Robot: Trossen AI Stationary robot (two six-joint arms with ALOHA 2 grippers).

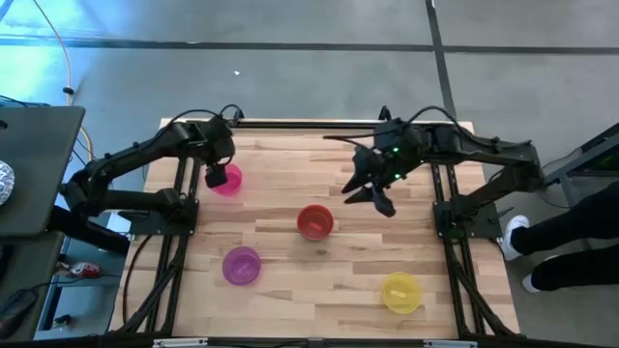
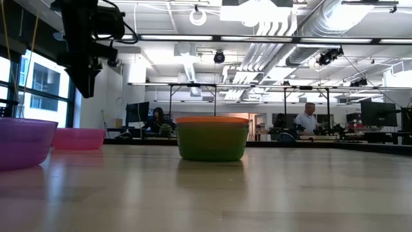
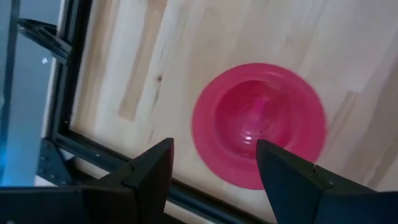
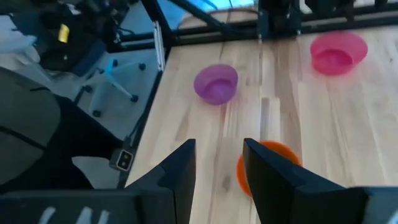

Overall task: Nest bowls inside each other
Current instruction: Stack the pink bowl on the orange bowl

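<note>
The pink bowl (image 1: 225, 180) stands on its base near the table's far left; my left gripper (image 3: 214, 144) hovers open just above it, one finger over the bowl and the other outside it, apart from it. At the table's middle a red bowl (image 1: 314, 221) sits inside a green bowl (image 2: 211, 142), only its rim showing above the green wall. The purple bowl (image 1: 241, 265) and the yellow bowl (image 1: 400, 292) stand alone near the near edge. My right gripper (image 1: 375, 194) hangs open above the table, to the right of and beyond the red bowl (image 4: 268, 163). No blue bowl shows.
Black frame rails (image 1: 290, 124) run along the table's far edge and down both sides by the arm bases. Bare wood (image 1: 319, 164) lies between the two grippers. A person's legs and shoes (image 1: 542, 253) stand beyond the table's right side. People sit far off in the room.
</note>
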